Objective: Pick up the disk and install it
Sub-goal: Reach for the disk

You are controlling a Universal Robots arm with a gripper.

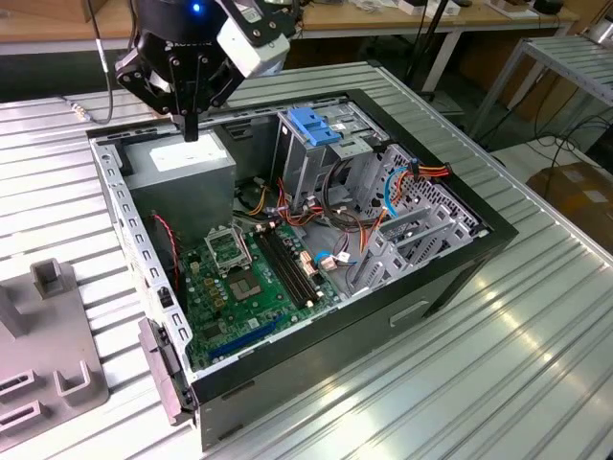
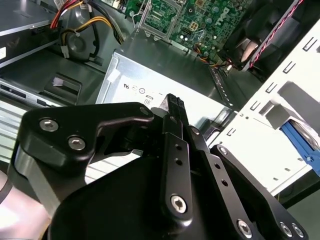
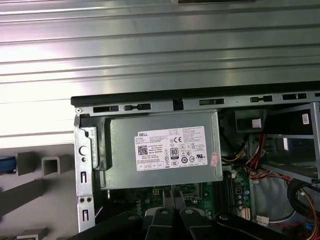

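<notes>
Well, nearest in the exterior view is the ribbed metal table (image 1: 498,364), which runs from 3 to 6 o'clock. A grey fixture (image 1: 57,379) with upright slots sits on it at 8 o'clock, just beside the case (image 1: 316,359). The case lies in the middle with its open side up. Inside it, the green board (image 1: 244,283) fills the 7 o'clock part and a bare grey cage (image 1: 412,240) the 3 o'clock part, with orange and red wires (image 1: 426,172) behind the cage. Further back, at 12 o'clock in the case, a light-blue latch block (image 1: 311,125) stands high. At 10 o'clock in the case lies the grey box (image 1: 182,172) (image 3: 125,165) with a white label.

Over that box hangs the gripper (image 1: 190,132) (image 2: 173,101), pointing down at the box's top. Whether the tip touches the box I cannot tell. In the exterior view and the second wrist view its fingers are pressed together, with nothing between them.

The disk (image 3: 6,164) (image 2: 302,142) is outside the case, well apart from the gripper. In the first wrist view it is a strip of bright blue in the fixture. In the second wrist view it is a blue edge past the case's perforated wall (image 2: 260,145). Too little of it shows to tell how it lies.

Farthest off, at 12 to 1 o'clock in the exterior view, stand wooden benches (image 1: 383,19).
</notes>
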